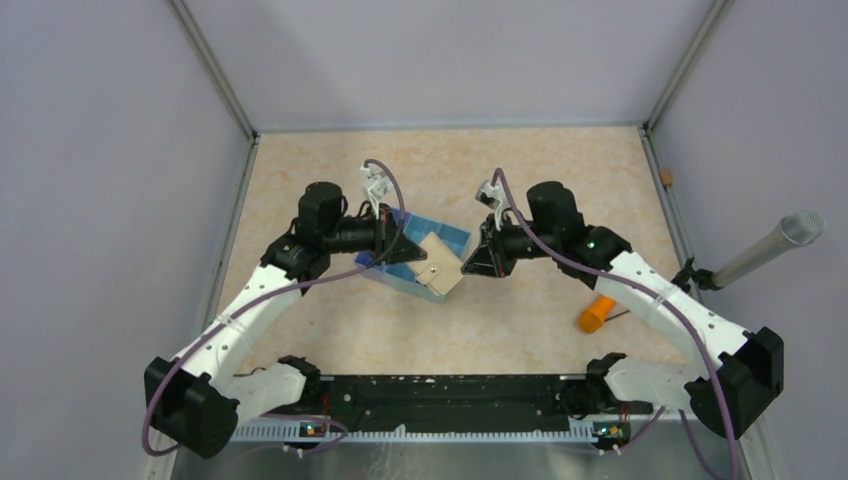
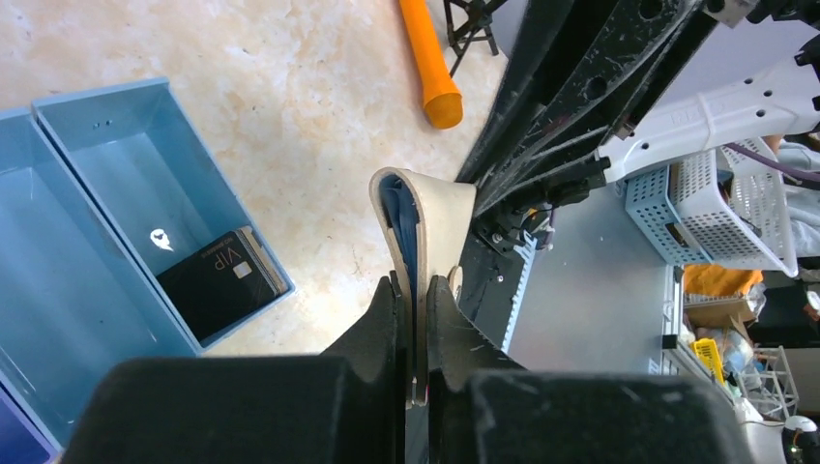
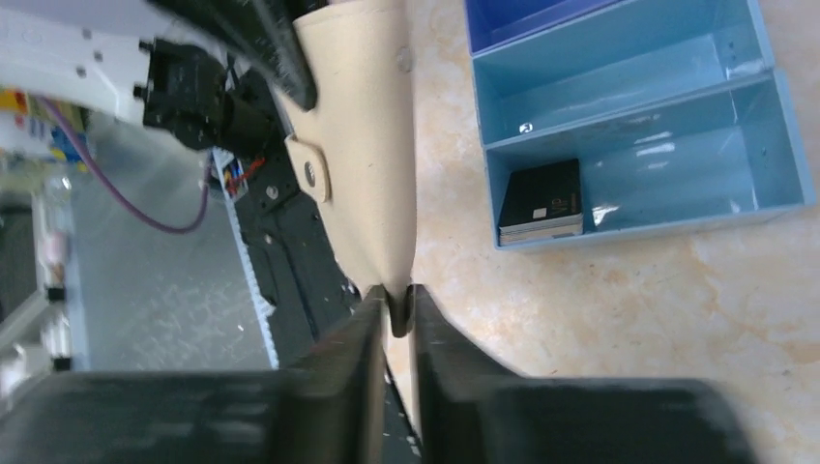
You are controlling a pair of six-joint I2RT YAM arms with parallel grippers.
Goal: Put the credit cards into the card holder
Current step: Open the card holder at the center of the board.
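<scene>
The left gripper and right gripper each pinch an opposite edge of the beige card holder, likely steadying it above the blue tray so its mouth bows open. Dark credit cards lie in an end compartment, not yet loaded.

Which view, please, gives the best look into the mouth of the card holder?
The left wrist view: the card holder is seen edge-on, its flaps bowed apart with blue showing inside. The right wrist view shows only its flat beige outer face; the top view shows it small, as a tan square.
</scene>
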